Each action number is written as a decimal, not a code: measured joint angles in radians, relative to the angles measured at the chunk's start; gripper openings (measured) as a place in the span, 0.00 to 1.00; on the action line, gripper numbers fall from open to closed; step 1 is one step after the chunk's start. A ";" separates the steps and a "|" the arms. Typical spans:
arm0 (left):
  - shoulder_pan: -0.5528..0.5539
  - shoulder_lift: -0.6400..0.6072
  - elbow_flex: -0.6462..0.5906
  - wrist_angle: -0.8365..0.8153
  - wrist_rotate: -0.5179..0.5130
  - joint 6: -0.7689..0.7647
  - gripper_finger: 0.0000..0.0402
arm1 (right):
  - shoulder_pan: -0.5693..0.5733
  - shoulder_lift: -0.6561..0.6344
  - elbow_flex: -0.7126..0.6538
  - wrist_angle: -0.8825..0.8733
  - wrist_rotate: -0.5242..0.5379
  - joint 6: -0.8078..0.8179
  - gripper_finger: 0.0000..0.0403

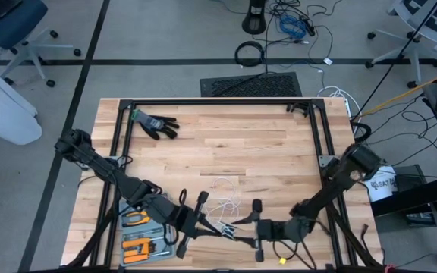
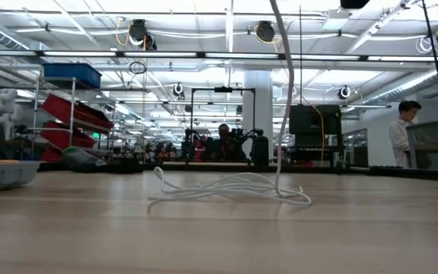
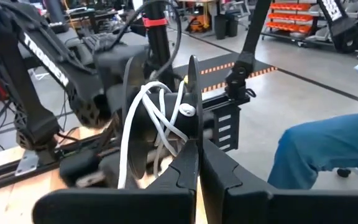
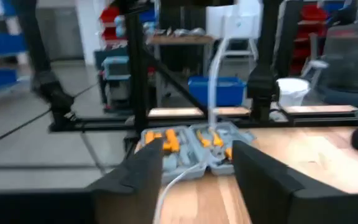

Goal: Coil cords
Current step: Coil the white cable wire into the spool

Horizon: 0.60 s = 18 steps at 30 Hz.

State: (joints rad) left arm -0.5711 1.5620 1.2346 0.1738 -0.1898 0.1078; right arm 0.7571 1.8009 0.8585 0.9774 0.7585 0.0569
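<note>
On the wooden tabletop (image 1: 264,152), both arms meet at the near edge. The left pincer (image 1: 203,221) is pressed together on thin white cord (image 1: 224,203), whose loose loops trail toward the far side. The right pincer (image 4: 194,165) is spread, cord running lengthwise between its fingers.

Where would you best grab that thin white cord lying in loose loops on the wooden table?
Probably on the strand of the thin white cord that rises off the table, pinched from the side: it stands clear in the air, while the flat loops hug the wood.
</note>
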 joint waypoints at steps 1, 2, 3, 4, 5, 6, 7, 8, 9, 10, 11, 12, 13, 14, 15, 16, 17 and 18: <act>-0.006 0.000 0.000 0.000 -0.010 -0.005 0.02 | -0.007 0.030 0.009 0.042 0.007 -0.011 0.47; -0.012 0.000 0.000 0.000 -0.019 -0.010 0.02 | -0.013 0.054 0.019 0.078 0.007 -0.017 0.50; -0.017 0.000 0.000 0.000 -0.028 -0.015 0.02 | -0.020 0.073 0.029 0.105 0.010 -0.017 0.53; -0.023 0.000 0.000 0.000 -0.033 -0.018 0.02 | -0.027 0.092 0.042 0.123 0.011 -0.015 0.55; -0.028 0.000 0.000 -0.001 -0.038 -0.021 0.02 | -0.034 0.108 0.058 0.128 0.010 -0.014 0.57; -0.033 0.000 0.000 -0.001 -0.048 -0.022 0.02 | -0.040 0.123 0.074 0.128 0.009 -0.015 0.58; -0.038 0.001 0.000 -0.001 -0.058 -0.022 0.02 | -0.048 0.137 0.091 0.128 0.007 -0.017 0.58; -0.044 0.001 0.000 -0.002 -0.071 -0.022 0.02 | -0.053 0.151 0.111 0.128 -0.004 -0.022 0.58; -0.049 0.001 0.000 -0.002 -0.079 -0.022 0.02 | -0.058 0.162 0.130 0.127 -0.007 -0.030 0.57; -0.051 0.001 0.000 -0.002 -0.081 -0.022 0.02 | -0.063 0.173 0.148 0.126 -0.006 -0.036 0.55; -0.054 0.001 0.000 -0.002 -0.084 -0.022 0.02 | -0.064 0.183 0.166 0.123 -0.005 -0.043 0.54; -0.056 0.001 0.000 -0.003 -0.086 -0.022 0.02 | -0.066 0.189 0.176 0.114 -0.003 -0.049 0.51; -0.061 0.001 0.000 -0.004 -0.092 -0.022 0.02 | -0.067 0.194 0.187 0.102 0.003 -0.050 0.49; -0.066 0.001 0.000 -0.006 -0.102 -0.022 0.02 | -0.069 0.195 0.193 0.085 0.002 -0.051 0.46; -0.069 0.001 0.000 -0.009 -0.114 -0.022 0.02 | -0.068 0.195 0.195 0.075 0.007 -0.051 0.42; -0.074 0.001 0.000 -0.011 -0.127 -0.022 0.02 | -0.065 0.194 0.196 0.074 0.009 -0.051 0.39; -0.081 0.001 0.000 -0.022 -0.139 -0.022 0.02 | -0.061 0.194 0.196 0.071 0.016 -0.051 0.35; -0.086 0.001 0.000 -0.035 -0.152 -0.022 0.02 | -0.054 0.193 0.196 0.069 0.025 -0.050 0.30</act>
State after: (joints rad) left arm -0.6576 1.5629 1.2346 0.1392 -0.3423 0.0859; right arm 0.7032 1.9939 1.0542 1.0465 0.7835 0.0068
